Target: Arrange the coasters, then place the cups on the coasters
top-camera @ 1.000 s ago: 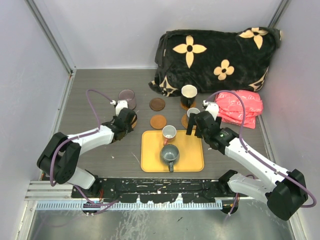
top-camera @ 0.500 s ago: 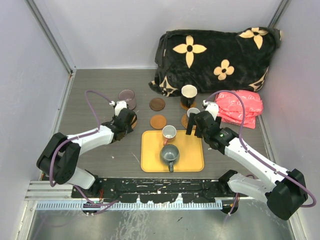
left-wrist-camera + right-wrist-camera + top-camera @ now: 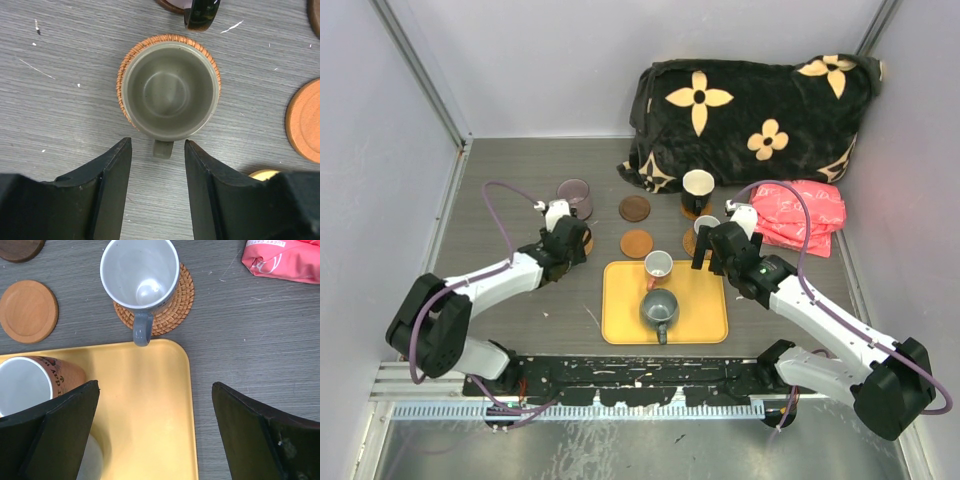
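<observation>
Olive cup point(image 3: 170, 90), centre of the left wrist view, seated on a wicker coaster point(image 3: 121, 82). Its handle point(image 3: 162, 149) points down-frame, straight into the gap of the left gripper point(image 3: 158, 167), whose jaws stand part-way apart and clear of it on both sides. Right gripper point(image 3: 155, 390) spread wide, holding nothing, above the yellow tray point(image 3: 150, 440). Grey wood-grain table point(image 3: 60, 100); bare orange-brown coaster point(image 3: 305, 120) at right edge.

The left arm point(image 3: 500, 278), left of the yellow tray point(image 3: 705, 315), and the right arm point(image 3: 810, 305), right of it, share one build: white tube links between bulky black joint housings. A thin purple cable point(image 3: 492, 186) loops off each wrist. The left gripper point(image 3: 157, 141) and right gripper point(image 3: 155, 385) both carry matte black, wedge-shaped fingers, and the bases sit on a scuffed black rail point(image 3: 640, 378) nearer than the tray.
</observation>
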Controlling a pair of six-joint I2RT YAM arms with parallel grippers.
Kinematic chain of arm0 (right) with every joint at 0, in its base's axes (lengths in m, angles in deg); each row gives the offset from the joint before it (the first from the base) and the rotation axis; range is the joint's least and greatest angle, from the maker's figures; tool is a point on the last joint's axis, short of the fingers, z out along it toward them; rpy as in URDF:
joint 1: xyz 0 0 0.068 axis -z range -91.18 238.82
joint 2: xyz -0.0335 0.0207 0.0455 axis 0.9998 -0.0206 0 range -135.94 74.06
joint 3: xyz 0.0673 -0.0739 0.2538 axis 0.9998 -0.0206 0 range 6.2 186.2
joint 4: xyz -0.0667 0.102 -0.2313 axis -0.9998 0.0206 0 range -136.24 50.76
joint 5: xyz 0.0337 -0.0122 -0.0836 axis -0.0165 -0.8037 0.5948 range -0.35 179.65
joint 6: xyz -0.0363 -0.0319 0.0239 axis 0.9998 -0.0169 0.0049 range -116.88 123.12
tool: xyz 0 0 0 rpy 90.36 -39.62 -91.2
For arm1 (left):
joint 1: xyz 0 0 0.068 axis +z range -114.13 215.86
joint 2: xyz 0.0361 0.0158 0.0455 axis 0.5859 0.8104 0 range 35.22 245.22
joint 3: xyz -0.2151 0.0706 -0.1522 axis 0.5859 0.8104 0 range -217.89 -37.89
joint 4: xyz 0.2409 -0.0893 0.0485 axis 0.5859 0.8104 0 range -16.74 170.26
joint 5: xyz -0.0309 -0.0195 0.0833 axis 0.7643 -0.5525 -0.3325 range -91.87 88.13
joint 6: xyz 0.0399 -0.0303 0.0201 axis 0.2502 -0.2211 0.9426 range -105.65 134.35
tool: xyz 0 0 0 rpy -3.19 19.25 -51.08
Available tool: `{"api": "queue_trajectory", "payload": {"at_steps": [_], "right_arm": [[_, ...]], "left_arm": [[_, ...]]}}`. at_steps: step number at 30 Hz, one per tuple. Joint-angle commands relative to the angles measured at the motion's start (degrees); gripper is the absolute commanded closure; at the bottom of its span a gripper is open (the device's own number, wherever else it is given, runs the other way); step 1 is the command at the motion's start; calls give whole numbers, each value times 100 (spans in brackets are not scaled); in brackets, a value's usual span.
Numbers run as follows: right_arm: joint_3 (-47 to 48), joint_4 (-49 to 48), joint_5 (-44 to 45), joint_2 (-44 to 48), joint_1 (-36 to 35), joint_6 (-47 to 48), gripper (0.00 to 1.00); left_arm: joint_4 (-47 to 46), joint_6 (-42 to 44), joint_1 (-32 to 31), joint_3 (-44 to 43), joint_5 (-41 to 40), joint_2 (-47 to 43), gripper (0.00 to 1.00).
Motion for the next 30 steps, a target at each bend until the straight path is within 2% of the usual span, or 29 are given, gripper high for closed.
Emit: {"api": "queue_trajectory", "payload": {"at_steps": [1, 10, 17, 22, 30], "right_arm": [[89, -198, 58, 92, 17, -48, 0], [107, -208, 61, 144, 19, -39, 0], [93, -203, 111, 235, 19, -5, 0], [87, -207, 129, 254, 17, 27, 0], [92, -210, 314, 324, 24, 126, 0]], "left_arm": [[133, 9, -37, -165, -264, -391, 52], [779, -20, -287, -544, -532, -822, 50], [1692, -411, -833, -831, -794, -1524, 49], [2280, -977, -1686, -1018, -1143, -1658, 49], [3116, -2317, -2980, -1347, -1480, -1324, 49]]}}
